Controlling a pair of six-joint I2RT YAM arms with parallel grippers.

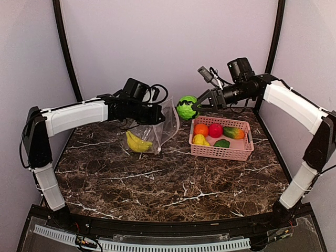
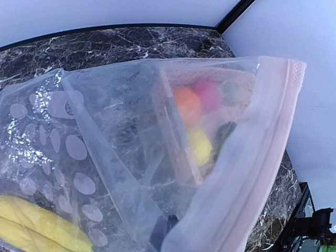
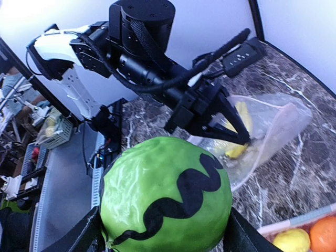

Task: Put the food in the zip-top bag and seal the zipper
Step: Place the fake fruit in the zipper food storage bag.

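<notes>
Clamps the green melon [image 1: 187, 107] firmly in the right gripper [image 1: 196, 106], aloft between zip-top bag [image 1: 160, 131] and pink basket [image 1: 220, 150]. Pinches the bag's mouth edge, raised, in the closed left gripper [image 1: 159, 114] (banana [image 1: 137, 142] inside).

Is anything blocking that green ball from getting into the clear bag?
Nothing visible. The right hand holds the green ball in open air beside the raised mouth of the bag, gripped by the left hand; the pink basket sits off to one side.
</notes>
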